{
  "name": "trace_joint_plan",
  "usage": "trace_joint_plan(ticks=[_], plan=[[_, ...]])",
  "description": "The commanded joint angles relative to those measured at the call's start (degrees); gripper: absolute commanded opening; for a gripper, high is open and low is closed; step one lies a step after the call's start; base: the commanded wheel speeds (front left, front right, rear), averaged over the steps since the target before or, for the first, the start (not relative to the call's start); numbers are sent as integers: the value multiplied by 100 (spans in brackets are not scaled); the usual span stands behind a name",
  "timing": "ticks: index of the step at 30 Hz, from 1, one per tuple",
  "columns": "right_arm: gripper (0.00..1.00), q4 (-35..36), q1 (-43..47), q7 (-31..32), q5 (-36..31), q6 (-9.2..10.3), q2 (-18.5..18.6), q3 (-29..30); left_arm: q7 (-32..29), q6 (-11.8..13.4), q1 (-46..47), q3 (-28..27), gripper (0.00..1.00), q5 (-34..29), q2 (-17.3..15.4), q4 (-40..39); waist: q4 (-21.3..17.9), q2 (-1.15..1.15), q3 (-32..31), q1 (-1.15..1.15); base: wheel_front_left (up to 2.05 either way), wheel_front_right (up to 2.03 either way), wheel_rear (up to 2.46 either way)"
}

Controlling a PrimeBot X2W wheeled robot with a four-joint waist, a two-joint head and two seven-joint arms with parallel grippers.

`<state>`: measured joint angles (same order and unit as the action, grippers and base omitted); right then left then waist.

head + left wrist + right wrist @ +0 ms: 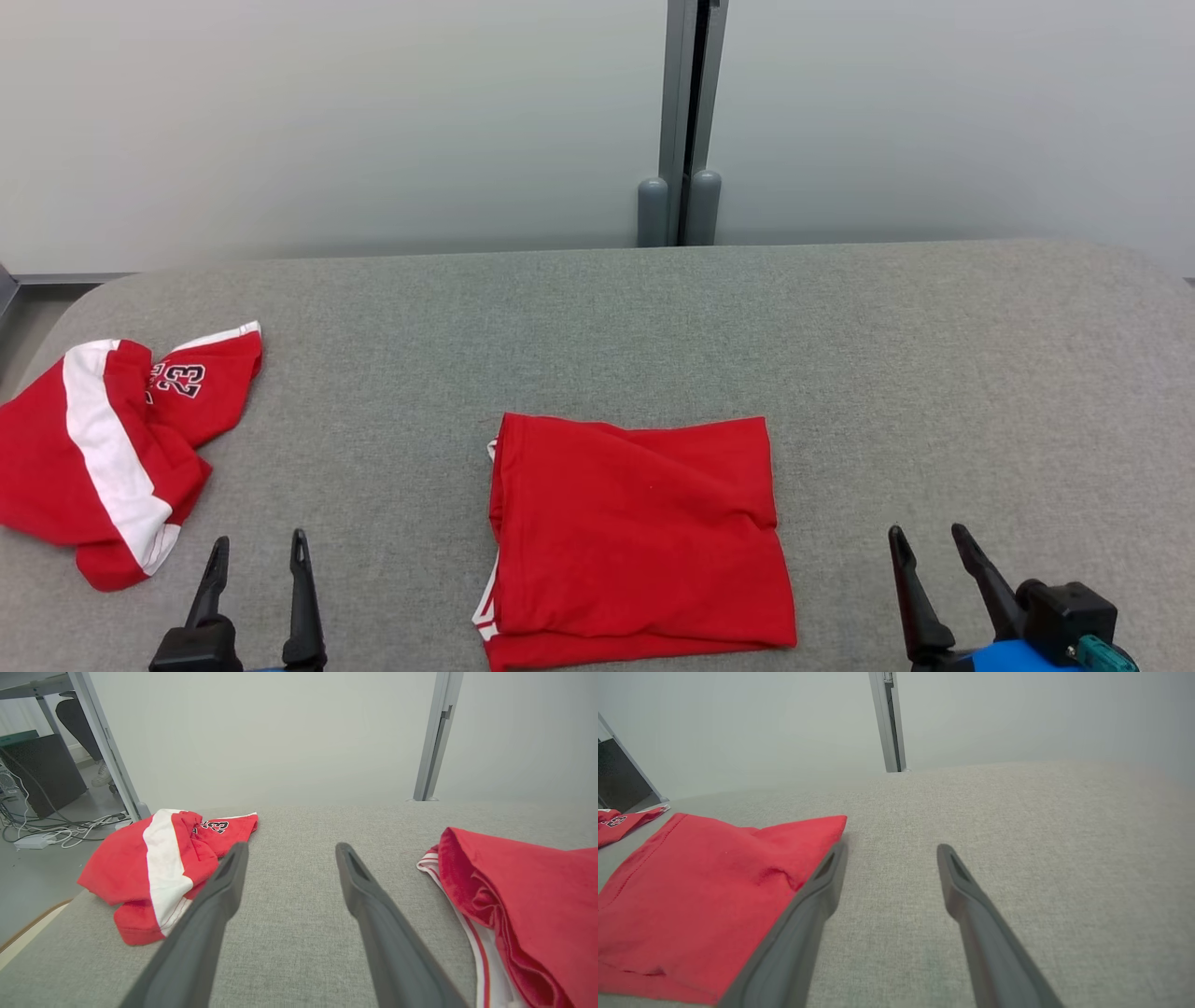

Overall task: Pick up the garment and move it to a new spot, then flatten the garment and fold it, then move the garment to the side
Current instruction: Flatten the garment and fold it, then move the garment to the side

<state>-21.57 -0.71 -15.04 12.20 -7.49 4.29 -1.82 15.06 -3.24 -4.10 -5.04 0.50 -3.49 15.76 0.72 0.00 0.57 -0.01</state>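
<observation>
Nearest me: left tool [260, 539] and right tool [927, 531], both released, jaws spread, nothing in either, low over the grey tabletop [934, 355]. Between them and a bit further out lies the folded garment [639, 541]: red, a rough rectangle, white trim poking out at its left edge, top layer rumpled. I'd say the fold is done and the move to the side is not yet done. Risks: pinch only the top layer and the fold opens; drag it and the cloth surface bunches it. Further left sits a crumpled jersey [103, 448], well apart. If I go left, I could land on it. Far back, a grey post [689, 121].
</observation>
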Motion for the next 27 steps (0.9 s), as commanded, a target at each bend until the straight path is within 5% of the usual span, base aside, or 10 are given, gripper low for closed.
trace_joint_plan(ticks=[1, 27], plan=[[100, 31, 77, -19, -55, -1, -10, 30, 16, 18, -49, -20, 100, -10, -34, 7, -11, 0, -16, 1, 0, 0, 0], [100, -172, 259, -19, -105, -1, -138, 113, 15, 7, -186, 93, 100, 42, -186, 240, 91, 0, -199, 1, 0, 0, 0]])
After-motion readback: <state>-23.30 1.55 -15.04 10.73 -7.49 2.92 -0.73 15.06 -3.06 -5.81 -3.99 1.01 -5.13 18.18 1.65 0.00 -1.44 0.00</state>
